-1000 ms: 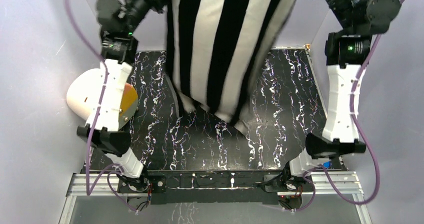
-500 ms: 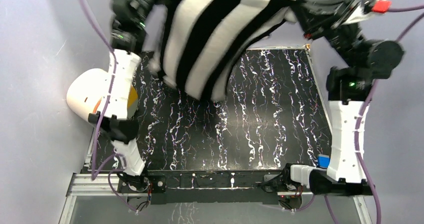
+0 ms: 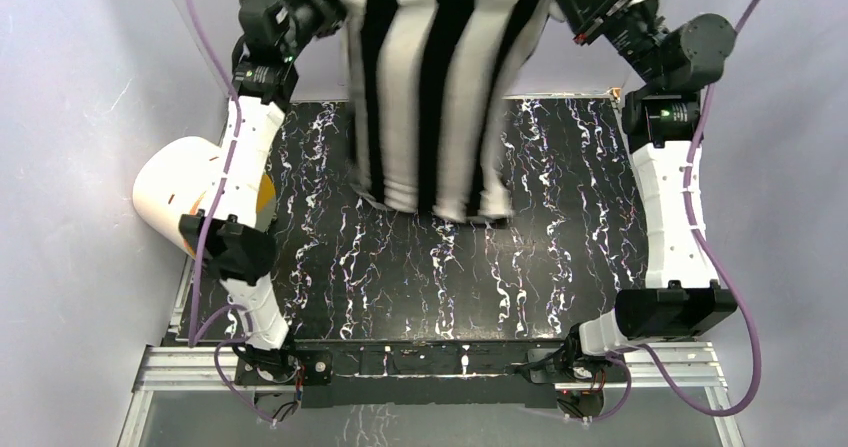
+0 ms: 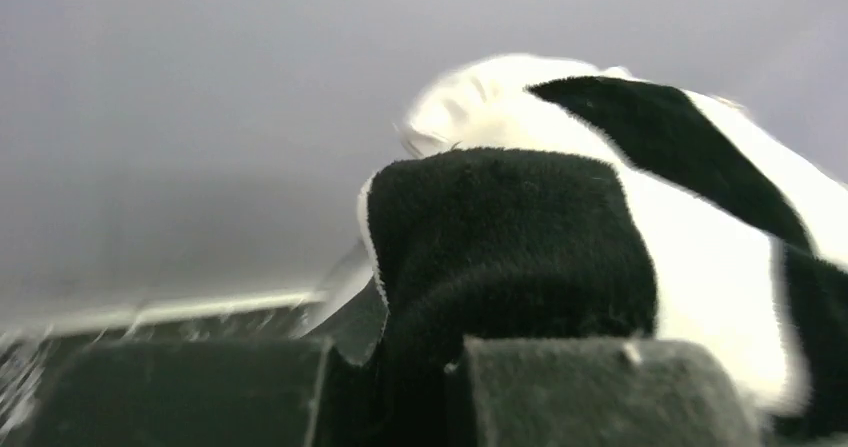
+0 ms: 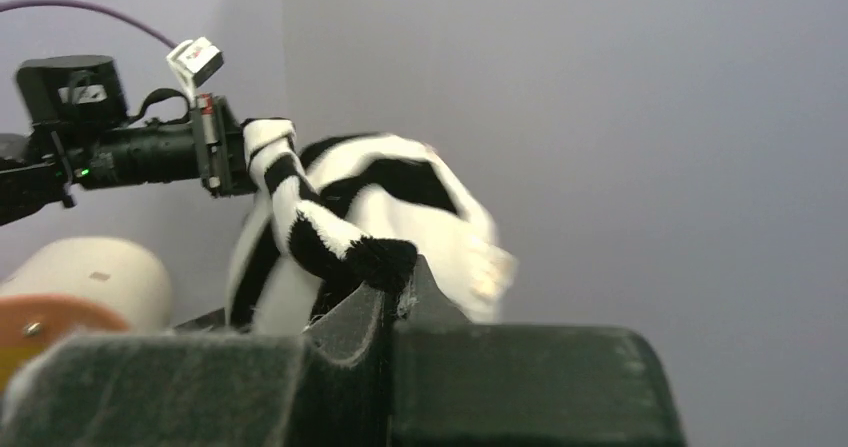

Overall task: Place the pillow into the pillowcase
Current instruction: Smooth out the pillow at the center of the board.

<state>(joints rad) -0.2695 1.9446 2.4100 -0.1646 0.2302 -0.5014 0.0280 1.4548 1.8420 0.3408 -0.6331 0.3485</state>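
Above table (image 3: 560,267), we hold striped pillowcase (image 3: 435,87) aloft by top corners: left fingers (image 4: 590,392) and right fingers (image 5: 520,387) both clamped on hem. Since leftward swing, case hangs straighter, bottom edge level. We judge pillow (image 4: 470,97) mostly inside, white bulge showing at mouth; shaking likely seats it deeper.

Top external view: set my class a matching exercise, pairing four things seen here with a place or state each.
1 black-and-white striped fabric pillowcase
2 cream cylinder with orange face
3 black white-veined marbled tabletop
4 left gripper

A at the tabletop's left edge
B shut on a pillowcase corner
C hanging in mid-air
D below the hanging fabric

Pairs: 1-C, 2-A, 3-D, 4-B
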